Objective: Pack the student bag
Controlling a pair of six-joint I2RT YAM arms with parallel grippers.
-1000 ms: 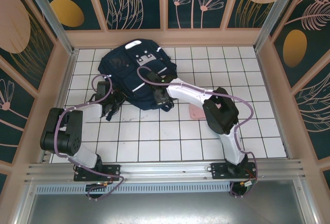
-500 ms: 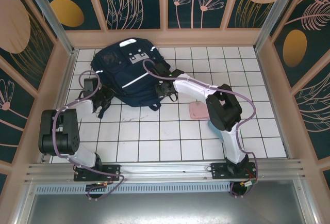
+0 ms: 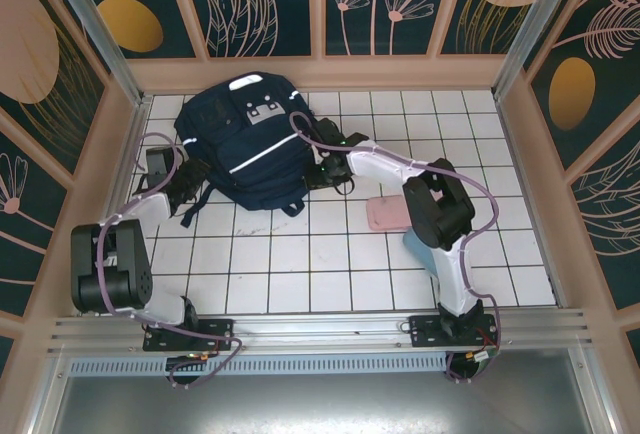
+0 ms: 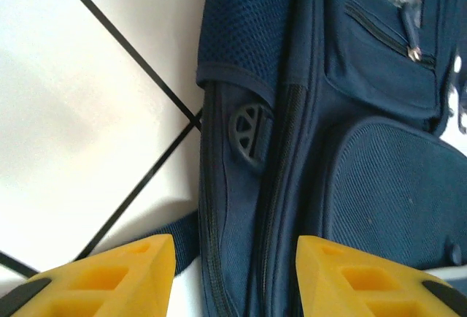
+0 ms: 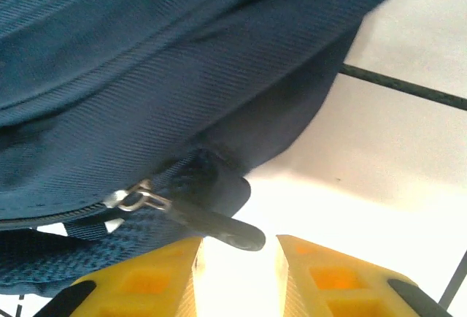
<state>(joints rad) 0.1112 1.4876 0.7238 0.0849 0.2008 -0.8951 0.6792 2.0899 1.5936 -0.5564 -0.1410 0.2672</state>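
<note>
The left gripper (image 4: pixel 235 258) is spreading its jaws wide. The right gripper (image 5: pixel 237 258) is parting its jaws a little, maybe letting the zipper pull (image 5: pixel 219 229) go. The student bag (image 3: pixel 245 144) is resting freed, upper left of centre.

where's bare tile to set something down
Free: tiles between the student bag and the front rail; far right tiles beyond the pink flat item. Crowded: beside the bag, left tool and right tool at its sides.

I count one backpack (image 3: pixel 245 144) on the tiled desk (image 3: pixel 300 274), and one flat pink item (image 3: pixel 383 214). There are two grippers, the left gripper (image 4: pixel 235 258) and the right gripper (image 5: pixel 235 258), each with two yellow fingers (image 4: pixel 109 277).
</note>
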